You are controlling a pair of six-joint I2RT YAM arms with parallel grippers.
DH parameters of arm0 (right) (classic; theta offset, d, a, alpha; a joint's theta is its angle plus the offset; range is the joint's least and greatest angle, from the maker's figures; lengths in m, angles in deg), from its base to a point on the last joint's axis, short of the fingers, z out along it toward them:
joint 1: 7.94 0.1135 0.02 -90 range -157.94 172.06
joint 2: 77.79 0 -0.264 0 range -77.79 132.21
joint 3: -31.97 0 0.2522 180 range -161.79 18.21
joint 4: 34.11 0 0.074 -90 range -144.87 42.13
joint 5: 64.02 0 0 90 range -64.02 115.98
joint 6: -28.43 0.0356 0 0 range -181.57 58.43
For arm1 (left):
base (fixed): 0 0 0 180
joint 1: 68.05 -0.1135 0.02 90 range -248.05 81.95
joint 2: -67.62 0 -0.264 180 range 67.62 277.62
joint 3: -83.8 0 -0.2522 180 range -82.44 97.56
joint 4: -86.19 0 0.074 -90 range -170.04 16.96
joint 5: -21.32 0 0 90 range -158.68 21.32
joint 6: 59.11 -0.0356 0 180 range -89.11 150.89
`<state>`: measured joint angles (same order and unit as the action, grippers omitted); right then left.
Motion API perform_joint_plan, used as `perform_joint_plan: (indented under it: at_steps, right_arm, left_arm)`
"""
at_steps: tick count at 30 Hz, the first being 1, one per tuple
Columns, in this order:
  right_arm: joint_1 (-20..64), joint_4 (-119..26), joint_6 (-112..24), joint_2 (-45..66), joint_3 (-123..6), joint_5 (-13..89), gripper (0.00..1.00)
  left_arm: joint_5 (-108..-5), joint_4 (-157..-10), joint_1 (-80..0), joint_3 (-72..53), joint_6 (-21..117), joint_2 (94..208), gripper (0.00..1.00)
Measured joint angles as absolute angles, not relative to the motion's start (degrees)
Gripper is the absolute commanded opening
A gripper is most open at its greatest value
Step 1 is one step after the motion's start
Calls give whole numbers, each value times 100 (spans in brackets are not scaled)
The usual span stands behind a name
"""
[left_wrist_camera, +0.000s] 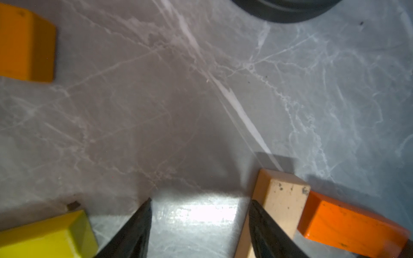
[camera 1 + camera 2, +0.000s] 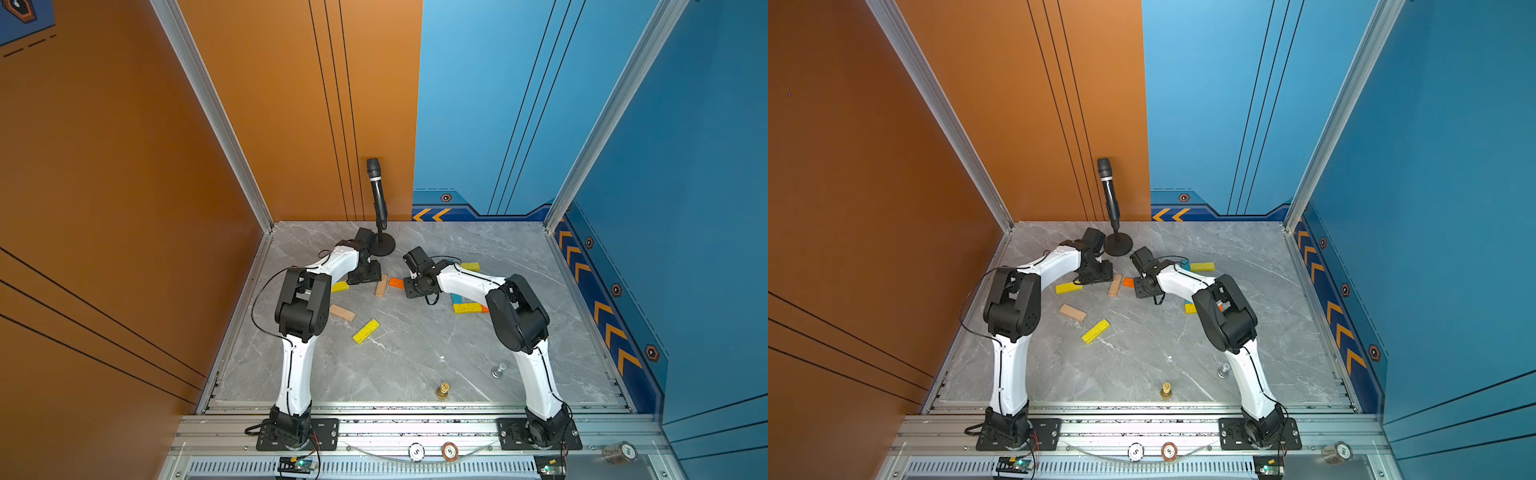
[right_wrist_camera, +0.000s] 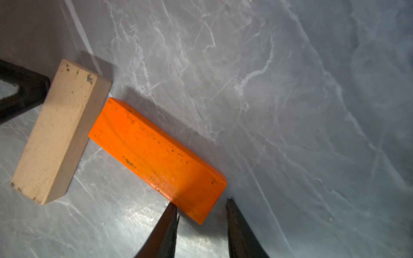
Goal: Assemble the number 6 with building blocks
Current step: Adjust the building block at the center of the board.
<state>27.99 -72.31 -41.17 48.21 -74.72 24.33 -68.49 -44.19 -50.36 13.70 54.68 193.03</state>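
Orange rectangular wooden block shows whole only in right wrist view, my right gripper bent low, jaws parted astride its end.

Orange block mostly under R arm, blue block half behind it.

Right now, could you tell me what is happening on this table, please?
The job is to form a 6 from building blocks. The right tool stands with jaws slightly apart at one end of an orange block lying flat on the table, its other end against a tan block. The left tool is open beside that tan block, nothing between its jaws. Others, such as a yellow block, lie scattered; no 6 shows yet.
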Motion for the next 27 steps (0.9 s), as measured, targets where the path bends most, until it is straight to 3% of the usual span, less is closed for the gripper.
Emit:
perform_joint_plan:
  at_steps: [21,27]
  right_arm:
    - [2676,-7339,-4679,5018,-7828,3076,42]
    - [2654,-7474,-4805,5026,-7927,3137,50]
  left_arm:
    - [-6766,-4430,-4992,1339,5665,19278,69]
    - [-6712,-4401,-5001,1223,5766,19174,69]
